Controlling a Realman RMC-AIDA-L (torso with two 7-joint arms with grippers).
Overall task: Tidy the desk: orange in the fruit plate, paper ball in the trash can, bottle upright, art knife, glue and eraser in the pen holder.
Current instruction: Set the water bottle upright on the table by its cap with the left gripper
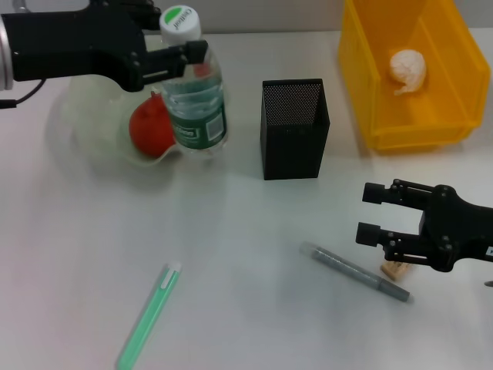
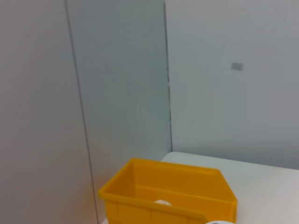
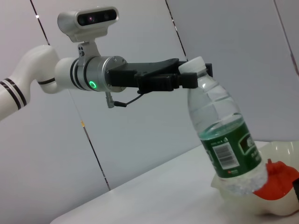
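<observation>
My left gripper [image 1: 185, 55] is shut on the neck of the clear bottle [image 1: 196, 100], just under its white cap. The bottle stands nearly upright at the rim of the pale-green fruit plate [image 1: 81, 127], and the right wrist view shows it too [image 3: 224, 144]. The orange [image 1: 151, 128] lies in the plate behind the bottle. The paper ball [image 1: 408, 69] lies in the yellow trash can [image 1: 454, 127]. The black mesh pen holder [image 1: 294, 129] stands upright mid-table. My right gripper [image 1: 371, 213] is open and empty, low over the table. Beside it lie the tan eraser [image 1: 394, 268] and the grey art knife [image 1: 358, 274].
The green glue stick [image 1: 150, 316] lies near the front left of the table. The left wrist view shows the trash can [image 2: 168, 196] against a grey wall. The white table [image 1: 231, 231] ends near the trash can at the far right.
</observation>
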